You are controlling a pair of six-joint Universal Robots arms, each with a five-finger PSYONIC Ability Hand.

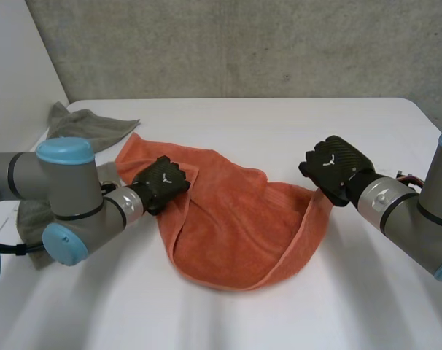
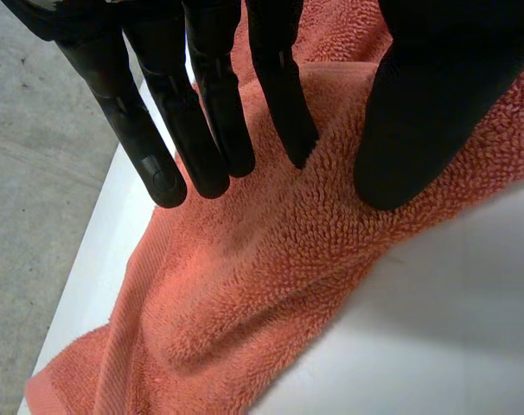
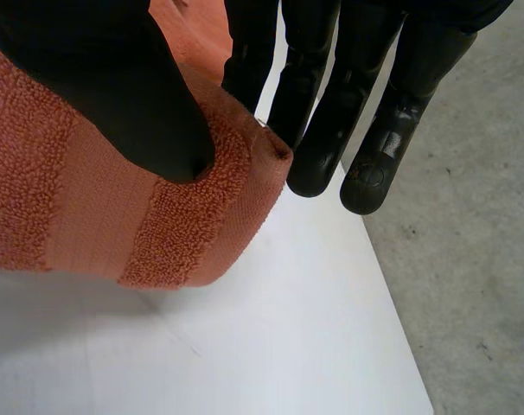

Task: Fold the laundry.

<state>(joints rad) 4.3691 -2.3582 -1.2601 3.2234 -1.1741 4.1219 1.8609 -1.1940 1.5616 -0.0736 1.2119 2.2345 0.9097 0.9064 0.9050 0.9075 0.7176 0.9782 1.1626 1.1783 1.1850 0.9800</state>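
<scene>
Orange terry towel point(image 1: 228, 226) slack on white table point(image 1: 279, 124). Left hand point(image 1: 161, 184) knuckles-up, resting part-open on its left edge. Right hand point(image 1: 334, 166) raised, thumb clamping right corner against fingers.

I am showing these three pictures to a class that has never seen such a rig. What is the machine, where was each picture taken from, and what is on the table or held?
The machine is a two-armed robot working at a white table. Each arm ends in a black hand with fingers and a thumb. The wide picture comes from a camera behind and between the arms, looking down. The other two come from cameras on the wrists, each looking along its own hand.

An orange towel sags between the hands. The left hand rests part-open on one edge, and the right hand pinches a corner between its thumb and fingers. A grey cloth lies near the table's far left corner, untouched.
</scene>
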